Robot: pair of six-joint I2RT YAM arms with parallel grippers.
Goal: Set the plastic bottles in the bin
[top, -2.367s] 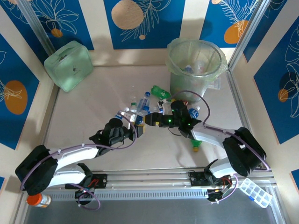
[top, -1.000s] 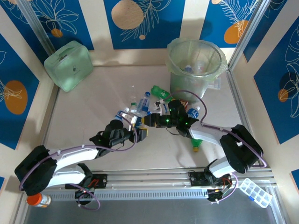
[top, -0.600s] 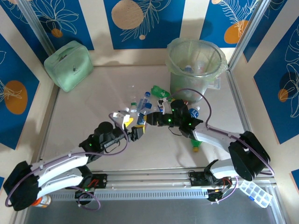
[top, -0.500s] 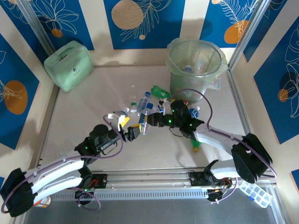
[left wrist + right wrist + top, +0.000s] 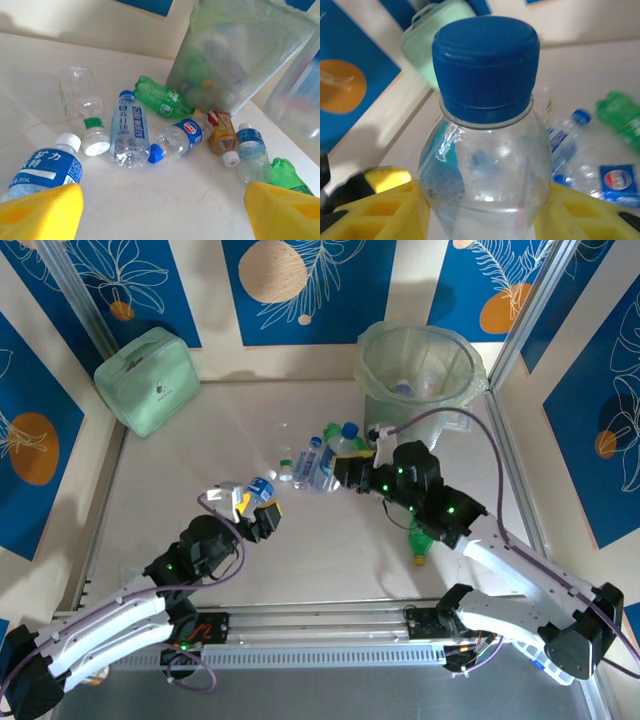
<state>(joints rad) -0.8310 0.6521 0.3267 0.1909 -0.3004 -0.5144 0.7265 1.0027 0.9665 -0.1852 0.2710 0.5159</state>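
Bottle (image 5: pixel 485 165), blue-capped, clamped in right pincer (image 5: pixel 485 215); left wrist: bin (image 5: pixel 250 45) part-filled.

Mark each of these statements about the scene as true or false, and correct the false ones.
1. The right gripper holds a blue-capped bottle. True.
2. The left gripper is shut on a bottle. False: its jaws stand open with nothing between them, and a blue-labelled bottle lies beside one finger.
3. The bin lies on its side. False: it stands upright at the far right of the table.
4. A green bottle lies on the table close to the foot of the bin. True.
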